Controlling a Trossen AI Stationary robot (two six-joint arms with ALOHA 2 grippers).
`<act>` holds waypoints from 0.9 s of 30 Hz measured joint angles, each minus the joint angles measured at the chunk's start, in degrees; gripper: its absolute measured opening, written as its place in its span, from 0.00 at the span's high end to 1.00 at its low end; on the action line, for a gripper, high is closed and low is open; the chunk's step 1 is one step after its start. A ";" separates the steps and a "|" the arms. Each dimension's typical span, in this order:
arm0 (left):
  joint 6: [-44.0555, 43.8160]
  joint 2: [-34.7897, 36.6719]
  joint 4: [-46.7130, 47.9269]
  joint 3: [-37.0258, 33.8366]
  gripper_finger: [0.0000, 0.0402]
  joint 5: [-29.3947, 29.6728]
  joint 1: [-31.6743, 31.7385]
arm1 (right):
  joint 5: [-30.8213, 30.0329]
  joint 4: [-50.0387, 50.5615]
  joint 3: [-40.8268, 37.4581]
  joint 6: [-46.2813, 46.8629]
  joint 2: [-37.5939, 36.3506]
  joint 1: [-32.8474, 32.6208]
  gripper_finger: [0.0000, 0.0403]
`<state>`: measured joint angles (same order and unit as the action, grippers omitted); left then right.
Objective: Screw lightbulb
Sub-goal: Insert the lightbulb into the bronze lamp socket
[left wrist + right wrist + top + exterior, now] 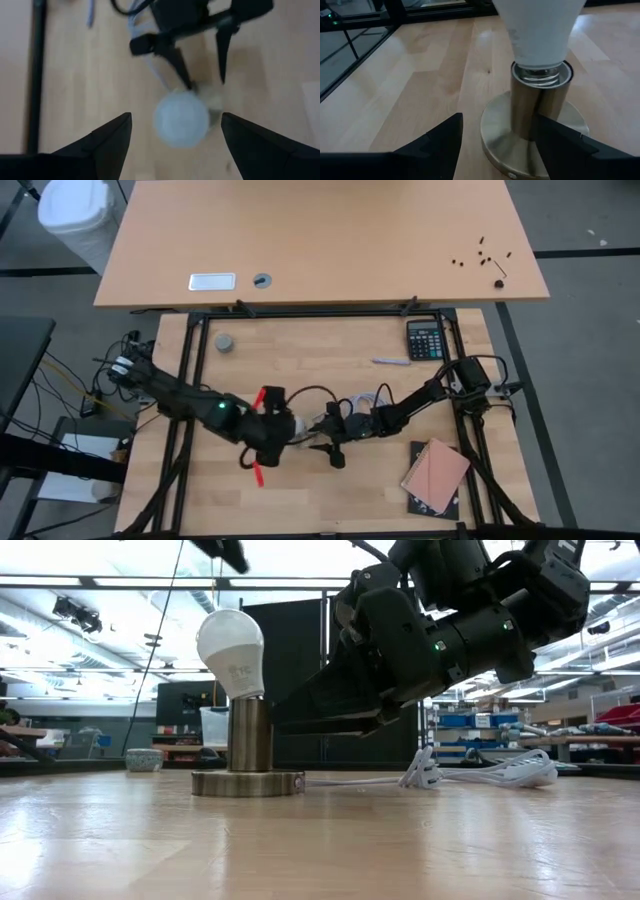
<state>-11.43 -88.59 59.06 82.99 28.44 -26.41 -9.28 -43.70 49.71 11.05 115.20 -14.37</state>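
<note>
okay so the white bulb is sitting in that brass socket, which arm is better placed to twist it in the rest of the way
Probably the left. Its left gripper hangs open directly above the white pear-shaped lightbulb, one finger either side. The right gripper sits low, beside the brass lamp base, better suited to steadying it.

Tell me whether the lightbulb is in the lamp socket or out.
In, slightly tilted: the lightbulb stands in the brass socket, its threads still partly showing.

Calculator [425,339], notebook [436,476], grey cap [224,342]
</note>
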 joint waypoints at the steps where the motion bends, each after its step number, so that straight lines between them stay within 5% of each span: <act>1: -1.03 0.46 1.33 -0.61 0.23 0.64 -0.12 | 0.00 0.04 0.00 0.34 0.00 0.09 0.39; 7: 0.43 1.56 6.19 -5.95 0.23 2.22 -1.23 | 0.00 0.50 0.00 0.79 0.00 0.31 0.39; 18: 26.07 1.50 5.95 -8.49 0.23 8.10 -2.49 | 1.13 1.54 0.00 2.82 -0.24 0.30 0.39; 27: 28.34 1.48 4.44 -8.49 0.23 8.04 -2.13 | 0.65 16.99 0.02 2.38 -9.47 0.28 0.39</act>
<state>16.91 -87.11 63.50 74.50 36.48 -28.53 -8.63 -26.72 49.74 13.43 105.73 -14.09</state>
